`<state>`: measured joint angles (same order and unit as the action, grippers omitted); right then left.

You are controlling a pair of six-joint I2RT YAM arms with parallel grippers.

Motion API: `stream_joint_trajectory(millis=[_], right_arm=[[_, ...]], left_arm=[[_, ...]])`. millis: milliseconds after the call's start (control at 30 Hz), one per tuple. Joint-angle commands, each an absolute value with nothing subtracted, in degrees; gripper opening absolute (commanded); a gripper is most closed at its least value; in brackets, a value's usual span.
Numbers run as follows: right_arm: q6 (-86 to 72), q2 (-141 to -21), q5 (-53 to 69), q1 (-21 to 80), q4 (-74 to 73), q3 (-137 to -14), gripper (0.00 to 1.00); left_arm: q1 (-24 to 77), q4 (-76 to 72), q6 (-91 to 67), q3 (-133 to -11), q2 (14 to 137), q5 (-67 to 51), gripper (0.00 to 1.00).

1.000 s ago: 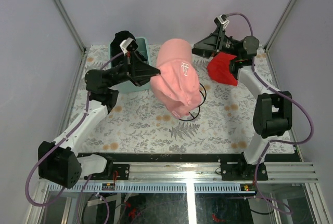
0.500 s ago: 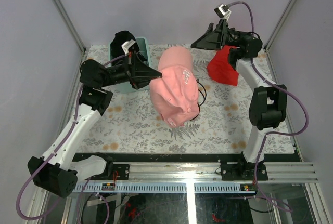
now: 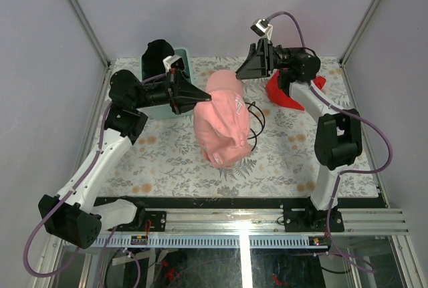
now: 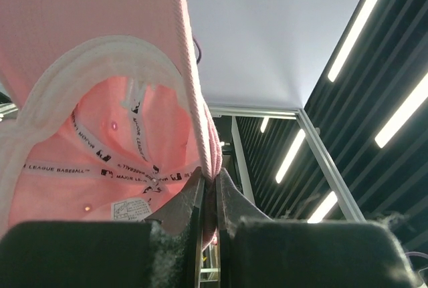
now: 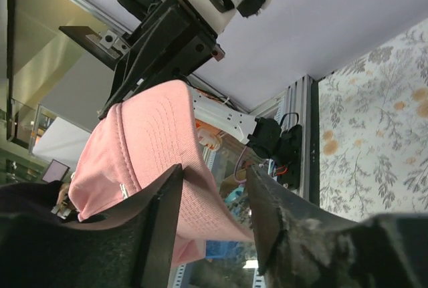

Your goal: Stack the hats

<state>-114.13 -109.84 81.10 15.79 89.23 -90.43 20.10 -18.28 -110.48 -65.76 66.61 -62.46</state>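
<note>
The light pink hat (image 3: 222,122) hangs in the air over the middle of the table, brim end to the back. My left gripper (image 3: 200,99) is shut on its rim from the left; in the left wrist view the pink edge (image 4: 200,114) runs down into the shut left gripper (image 4: 209,184). My right gripper (image 3: 239,72) sits at the hat's upper right edge. In the right wrist view the right gripper (image 5: 214,171) stands open, with the pink hat (image 5: 144,144) edge between its fingers and against one of them. A black hat (image 3: 157,53) sits in the mint tub.
The mint-green tub (image 3: 184,57) stands at the back left, behind the left arm. A red cloth (image 3: 283,92) lies at the back right under the right arm. Thin black loops (image 3: 257,115) show beside the pink hat. Grey walls enclose the patterned table (image 3: 167,161).
My right gripper has swung left from above the red cloth to the pink hat's upper edge, and its jaws have narrowed. The left gripper has kept its hold and shifted the hat slightly.
</note>
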Motion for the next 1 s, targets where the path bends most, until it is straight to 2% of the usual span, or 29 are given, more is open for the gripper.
stream_joint_trajectory(millis=[0, 100, 467, 600, 667, 867, 967], right_arm=[[-115.34, -105.53, 83.51, 16.46, 97.42, -87.26, 0.43], [-114.77, -103.9, 84.14, 16.9, 97.46, -84.39, 0.35], [-112.85, -99.0, 83.76, 19.94, 97.61, -78.24, 0.39], [-112.09, -97.86, 82.35, 22.37, 97.64, -76.69, 0.37], [-111.99, -97.82, 81.75, 23.51, 97.63, -76.4, 0.32], [-111.73, -96.33, 79.64, 23.95, 97.59, -74.92, 0.08], [-111.5, -95.63, 76.12, 23.84, 97.54, -73.71, 0.0]], left_arm=[[18.52, -17.98, -109.86, -68.79, 67.74, -65.73, 0.0], [16.02, -16.8, -109.22, -70.02, 68.53, -67.39, 0.0], [9.93, -17.35, -109.15, -73.13, 71.9, -69.55, 0.0], [9.6, -18.79, -109.49, -74.15, 73.72, -69.36, 0.0], [9.59, -19.26, -109.36, -74.42, 74.35, -69.26, 0.0], [8.88, -17.12, -106.71, -73.66, 74.65, -69.62, 0.0], [7.08, -16.01, -104.58, -72.53, 74.74, -69.74, 0.0]])
